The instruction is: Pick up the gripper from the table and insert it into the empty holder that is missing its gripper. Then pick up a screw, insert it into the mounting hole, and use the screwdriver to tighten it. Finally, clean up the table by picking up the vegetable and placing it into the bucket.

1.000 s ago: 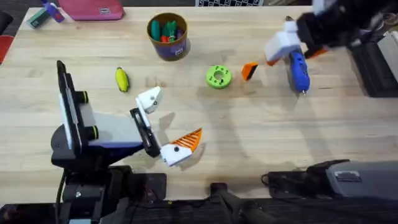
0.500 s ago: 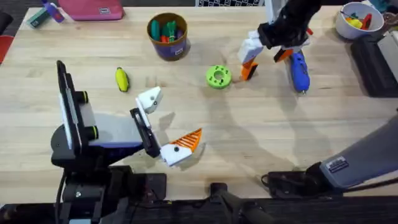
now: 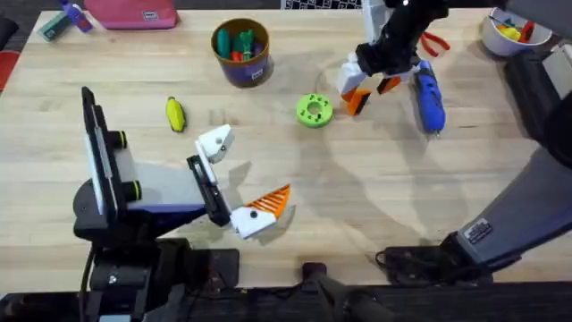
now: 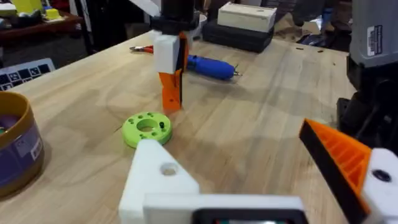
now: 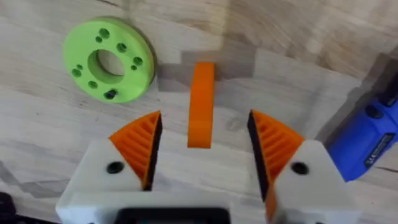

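The gripper, a small orange wedge (image 3: 357, 102) (image 5: 201, 102) (image 4: 171, 91), stands on the table right of the green disc. My right gripper (image 3: 368, 85) (image 5: 204, 134) is open and lowered around it, one orange pad (image 5: 140, 146) on each side, apart from it. My left gripper (image 3: 239, 179) (image 4: 227, 140) rests open near the front left. Its bare white finger base is the empty holder (image 3: 214, 142) (image 4: 158, 180); its other finger carries an orange tip. The blue screwdriver (image 3: 430, 100) (image 5: 367, 140) lies right of the wedge. The yellow vegetable (image 3: 175, 114) lies left of centre, and the bucket (image 3: 241, 52) stands at the back.
A lime-green disc (image 3: 313, 110) (image 5: 109, 59) with small holes, one with a dark piece in it, lies left of the wedge. Red-handled pliers (image 3: 433, 43) and a white bowl (image 3: 509, 27) sit at the back right. A pink case (image 3: 134, 13) lies back left.
My right arm has swung left from above the screwdriver and come down over the orange wedge. The left arm and the other objects have not moved.
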